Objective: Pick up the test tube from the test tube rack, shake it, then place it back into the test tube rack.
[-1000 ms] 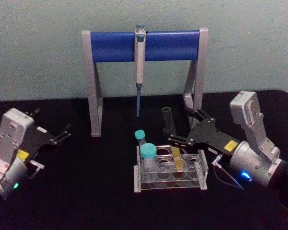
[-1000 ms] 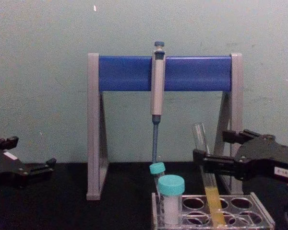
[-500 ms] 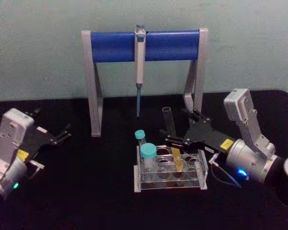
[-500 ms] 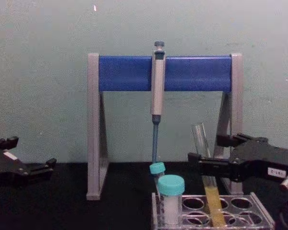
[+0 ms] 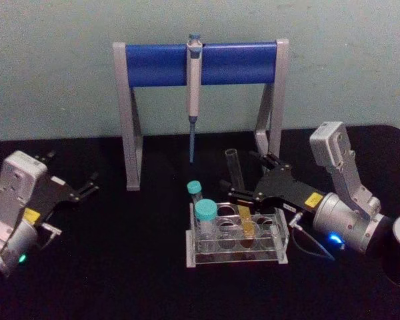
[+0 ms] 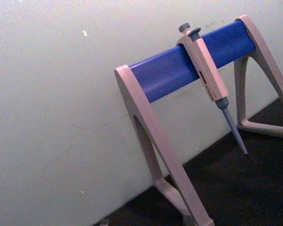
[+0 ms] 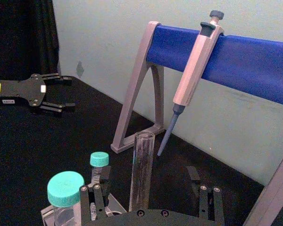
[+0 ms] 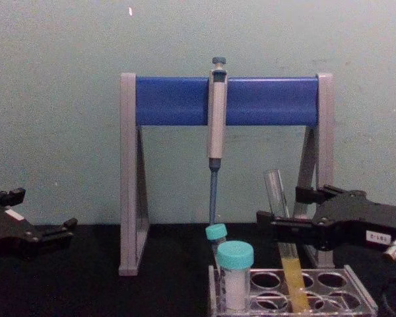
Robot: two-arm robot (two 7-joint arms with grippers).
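- While the test tube [image 5: 234, 167] stands in the test tube rack [image 5: 237, 257], leaning a little with its yellow-orange liquid down among the holes, the step in hand is the first grasp; nothing is lifted yet.
- The right gripper [image 5: 239, 172] is level with the clear upper part of the tube, above the rack's top plate, and its jaws are spread.
- In the right wrist view the tube [image 7: 141, 169] rises between the two fingers [image 7: 94, 197] with a gap on each side, so the jaws straddle the glass without pinching it.
- From the chest view the right gripper [image 8: 279, 206] crosses the tube [image 8: 275, 191] above the liquid line and well below the open rim.
- The left gripper [image 5: 72, 170] is parked low on the table's left side, well apart from the rack, with its jaws also spread and holding nothing.
- Two teal-capped tubes [image 5: 205, 212] stand in the rack's left end, near the grasp point, and the pipette stand [image 5: 200, 63] rises behind.
- Next, I judge, the right jaws need to close gently and squarely on the bare glass, then lift straight along the tube's lean so it clears its hole without tipping the rack.
- Too hard a squeeze could crack the glass, and a sideways pull could drag the rack or knock the capped tubes.
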